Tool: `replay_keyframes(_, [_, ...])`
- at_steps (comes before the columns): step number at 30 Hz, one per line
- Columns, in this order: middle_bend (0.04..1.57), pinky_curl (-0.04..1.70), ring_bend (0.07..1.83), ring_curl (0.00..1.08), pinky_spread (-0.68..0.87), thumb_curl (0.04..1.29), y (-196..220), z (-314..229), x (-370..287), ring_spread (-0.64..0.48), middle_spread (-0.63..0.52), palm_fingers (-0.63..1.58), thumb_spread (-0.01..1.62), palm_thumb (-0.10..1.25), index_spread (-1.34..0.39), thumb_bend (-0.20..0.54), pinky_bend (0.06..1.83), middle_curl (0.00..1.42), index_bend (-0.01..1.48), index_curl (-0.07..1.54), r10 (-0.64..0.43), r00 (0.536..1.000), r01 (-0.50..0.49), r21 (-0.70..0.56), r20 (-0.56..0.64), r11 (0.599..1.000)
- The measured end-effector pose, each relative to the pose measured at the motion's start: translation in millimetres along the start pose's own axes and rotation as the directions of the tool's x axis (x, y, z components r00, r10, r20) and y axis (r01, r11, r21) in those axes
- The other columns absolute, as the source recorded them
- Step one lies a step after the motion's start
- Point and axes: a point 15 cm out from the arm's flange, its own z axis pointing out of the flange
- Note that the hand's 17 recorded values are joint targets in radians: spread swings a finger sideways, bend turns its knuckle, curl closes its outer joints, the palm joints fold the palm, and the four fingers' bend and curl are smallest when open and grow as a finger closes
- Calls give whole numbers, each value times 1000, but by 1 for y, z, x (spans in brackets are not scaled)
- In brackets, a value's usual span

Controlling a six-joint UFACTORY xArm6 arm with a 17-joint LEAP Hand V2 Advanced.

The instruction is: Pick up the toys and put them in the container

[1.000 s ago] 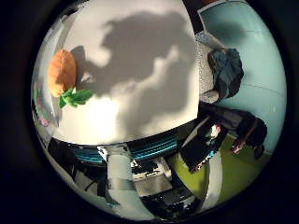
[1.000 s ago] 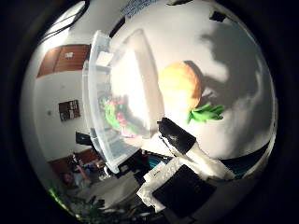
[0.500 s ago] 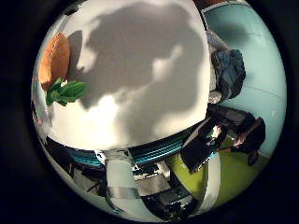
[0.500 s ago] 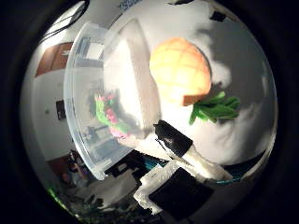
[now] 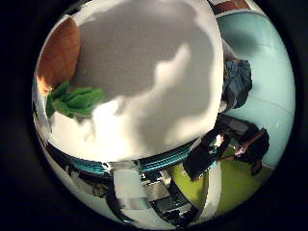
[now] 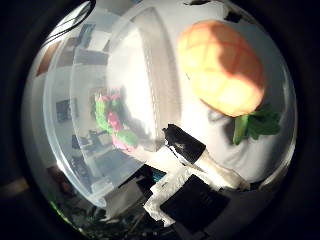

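Note:
An orange plush toy [image 6: 222, 65] with green leaves [image 6: 258, 123] lies on the white table, right beside a clear plastic container [image 6: 95, 70]. It fills much of the right thumb side palm view, so it is close under my palm. A pink and green toy [image 6: 110, 118] lies inside the container. My right hand [image 6: 195, 165] reaches in with a straight black-tipped finger [image 6: 182, 147] between the container and the plush toy and holds nothing. The right little finger side palm view shows the same plush toy [image 5: 60, 53] and its leaves [image 5: 77, 99] near the table's edge.
The white table top [image 5: 154, 77] stretches away from the toy, with a teal strip [image 5: 144, 164] along its front edge. Off the table lie a dark bundle [image 5: 234, 77] and dark objects [image 5: 236, 144] on a teal and yellow-green floor.
The hand has come down closer to the table. The plush toy and the container now look larger and nearer in the views. Nothing has been taken hold of.

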Motion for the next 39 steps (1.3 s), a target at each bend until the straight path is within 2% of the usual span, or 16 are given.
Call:
replay_keyframes(9, [397,229,677,194,391,311,-6,13,8,55,-78,348,1097,560,-228,-20,489,348,179,289,-2,1000,2,-8,-30,1000])
replay_keyframes(12, [445,211,739,203,327,319,-7,13,12,-27,-138,506,1099,614,-258,-10,474,363,188,302,-5,999,5,-8,-40,1000])
replay_keyframes(14, [541,185,844,224,150,327,-9,11,14,-150,-217,728,1097,654,-309,-12,494,397,180,301,-4,999,4,4,-42,1000])
replay_keyframes(16, [642,218,937,274,-170,337,-11,7,18,-260,-277,1049,1099,689,-371,-13,684,451,181,312,-5,999,6,18,-50,1000])
replay_keyframes(18, [771,280,1009,344,-401,360,-12,-2,23,-298,-291,1241,1103,758,-422,0,804,525,304,396,-7,998,9,40,-64,999])
replay_keyframes(20, [887,331,1064,390,-473,411,-13,-10,25,-303,-263,1307,1063,859,-434,10,913,582,465,490,-5,997,9,62,-72,998])
replay_keyframes(25, [1101,464,1229,495,-402,507,-14,-38,33,-266,-207,1251,992,958,-387,-11,1142,672,718,667,-6,995,20,132,-99,991])
replay_keyframes(29, [1213,548,1310,557,-332,571,-10,-59,36,-245,-180,1170,970,998,-352,-9,1258,721,849,770,3,994,15,175,-105,984])
replay_keyframes(34, [1268,610,1357,610,-290,645,13,-91,32,-239,-176,1104,901,1007,-325,-17,1297,760,919,839,5,994,16,200,-106,980])
replay_keyframes(39, [1282,651,1363,639,-268,691,18,-140,16,-238,-177,1082,865,1007,-311,-17,1302,783,935,872,-16,994,46,270,-112,962])
